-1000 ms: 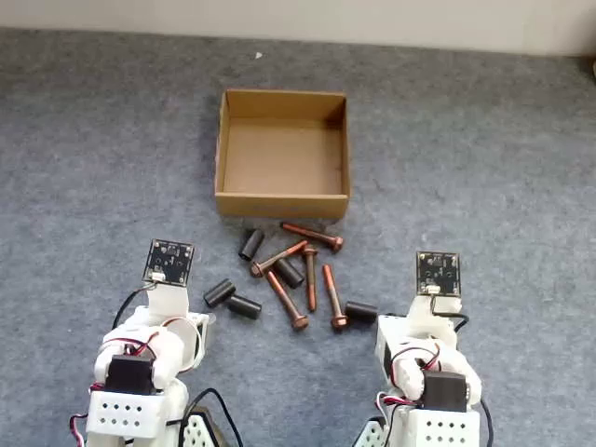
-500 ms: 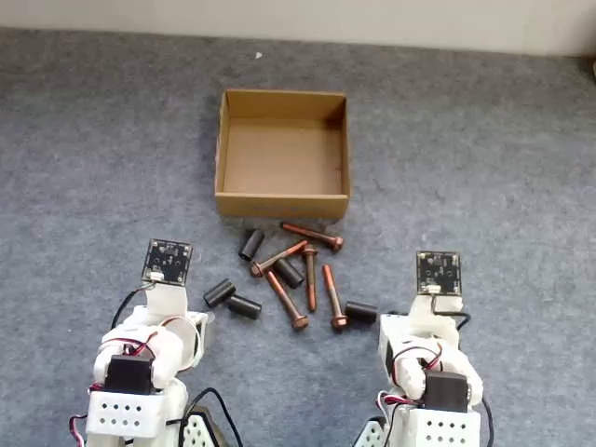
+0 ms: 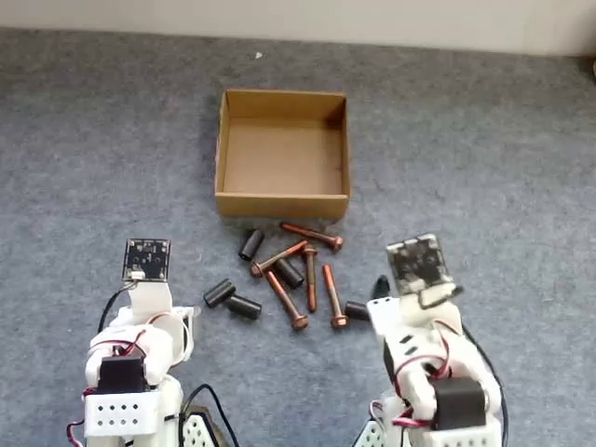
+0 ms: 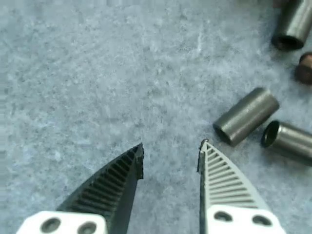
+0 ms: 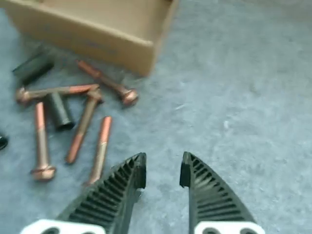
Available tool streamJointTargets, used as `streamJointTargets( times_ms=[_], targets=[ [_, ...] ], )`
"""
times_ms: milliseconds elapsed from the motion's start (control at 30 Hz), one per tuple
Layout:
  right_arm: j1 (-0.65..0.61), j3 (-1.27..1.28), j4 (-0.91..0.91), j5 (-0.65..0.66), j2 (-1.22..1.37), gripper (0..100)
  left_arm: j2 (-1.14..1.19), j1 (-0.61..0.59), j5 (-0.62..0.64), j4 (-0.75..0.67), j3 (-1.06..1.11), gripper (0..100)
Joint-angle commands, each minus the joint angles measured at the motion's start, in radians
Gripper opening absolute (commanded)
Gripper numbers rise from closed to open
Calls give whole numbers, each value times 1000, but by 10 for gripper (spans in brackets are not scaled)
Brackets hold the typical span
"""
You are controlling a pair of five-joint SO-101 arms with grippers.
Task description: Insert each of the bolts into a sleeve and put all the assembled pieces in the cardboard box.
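Bolts (image 3: 310, 279) are coppery metal, sleeves (image 3: 220, 293) matt, box (image 3: 282, 203) cardboard, carpet (image 3: 112, 140) rough.

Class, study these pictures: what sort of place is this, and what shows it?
Probably a robotics lab bench for assembly trials: the left gripper and right gripper above a grey carpeted table, beside loose bolts, black sleeves and an open cardboard box.

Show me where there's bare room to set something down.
Grey carpet lies bare either side of the open brown cardboard box; its floor is bare too. Crowded: the patch along the box's near wall, strewn with copper-coloured bolts and black cylindrical sleeves.
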Motion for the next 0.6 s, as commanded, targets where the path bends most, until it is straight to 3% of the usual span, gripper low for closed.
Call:
streamJointTargets(
  times_ms=[0, 267, 400, 567],
  targets=[
    [-125, -173, 18, 18, 332, 124, -7, -7, -6, -71, 27, 200],
    [-234, -272, 8, 215, 831, 124, -7, -8, -6, -78, 25, 200],
    [-251, -295, 4, 279, 955, 124, -7, -8, -6, -78, 25, 200],
    [-237, -292, -139, 293, 1046, 124, -7, -8, -6, -78, 25, 200]
  ],
)
